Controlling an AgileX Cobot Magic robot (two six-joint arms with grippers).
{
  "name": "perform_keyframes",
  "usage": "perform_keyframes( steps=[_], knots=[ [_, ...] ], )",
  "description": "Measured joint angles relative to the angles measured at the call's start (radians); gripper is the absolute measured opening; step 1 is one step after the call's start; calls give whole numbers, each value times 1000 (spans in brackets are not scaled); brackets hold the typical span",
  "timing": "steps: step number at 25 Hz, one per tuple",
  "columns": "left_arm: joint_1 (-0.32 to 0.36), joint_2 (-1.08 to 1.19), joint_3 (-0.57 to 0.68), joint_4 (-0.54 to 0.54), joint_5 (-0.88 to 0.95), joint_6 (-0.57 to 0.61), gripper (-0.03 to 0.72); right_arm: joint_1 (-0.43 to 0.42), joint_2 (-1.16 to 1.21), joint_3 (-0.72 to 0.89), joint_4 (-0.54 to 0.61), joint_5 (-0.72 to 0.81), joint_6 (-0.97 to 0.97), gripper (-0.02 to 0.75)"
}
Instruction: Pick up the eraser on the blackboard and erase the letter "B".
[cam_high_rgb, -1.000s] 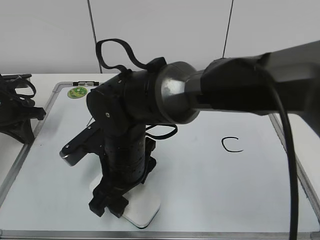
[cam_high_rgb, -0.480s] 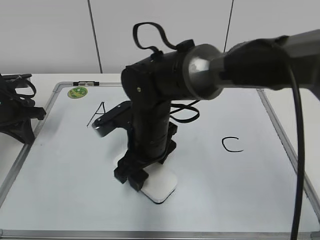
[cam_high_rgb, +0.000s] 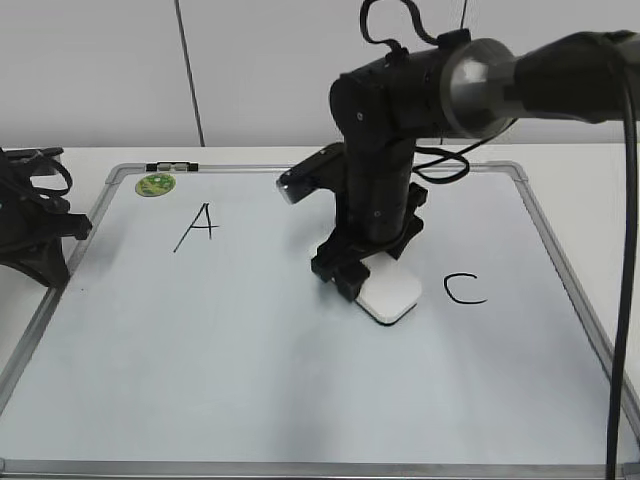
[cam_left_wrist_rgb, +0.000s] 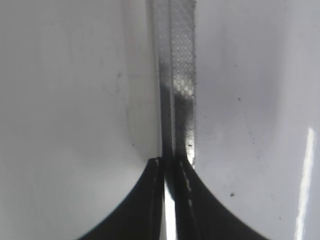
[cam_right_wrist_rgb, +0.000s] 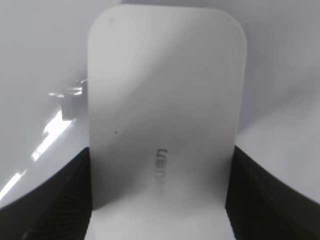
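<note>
You had the desk (cam_high_rgb: 590, 190) carrying the blackboard (cam_high_rgb: 250, 380), which lay flat and filled most of the exterior view. Your right arm reached in from the upper right and stood over the middle of the board. Your left arm sat off the board's left edge.

The right pincer (cam_high_rgb: 350, 275) was closed on the eraser (cam_high_rgb: 392, 297), one finger on each long side, as the right wrist view showed: the white block (cam_right_wrist_rgb: 165, 90) filled the gap between the two dark fingers (cam_right_wrist_rgb: 45, 200). So the pick-up was done. The eraser appeared to sit flat on the board, just left of the letter "C" (cam_high_rgb: 465, 290) and well right of the letter "A" (cam_high_rgb: 200, 225), in the stretch between them where a "B" would be expected.

No letter "B" could be seen anywhere. The bare board around the eraser looked clean, but the arm and the eraser covered part of that middle stretch, so you could not tell whether every stroke was gone. In my judgement the wiping was either finished or close to it; what was left was to lift away, check the covered spot and rub out any remainder.

The left pincer (cam_high_rgb: 35, 235) held nothing. In its wrist view the fingers (cam_left_wrist_rgb: 150, 200) met tip to tip, pressed together above the board's silver frame strip (cam_left_wrist_rgb: 180, 75).

The small green magnet (cam_high_rgb: 155, 184) sat in the board's top left corner, well apart from the work.
</note>
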Motion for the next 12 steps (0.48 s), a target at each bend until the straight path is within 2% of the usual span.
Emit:
perform_keyframes(
  steps=[6, 12],
  knots=[
    [0, 0, 0, 0, 0, 0, 11, -2, -6, -182, -9, 132, 0, 553],
    [0, 0, 0, 0, 0, 0, 11, -33, -75, -206, -25, 168, 0, 553]
  ],
)
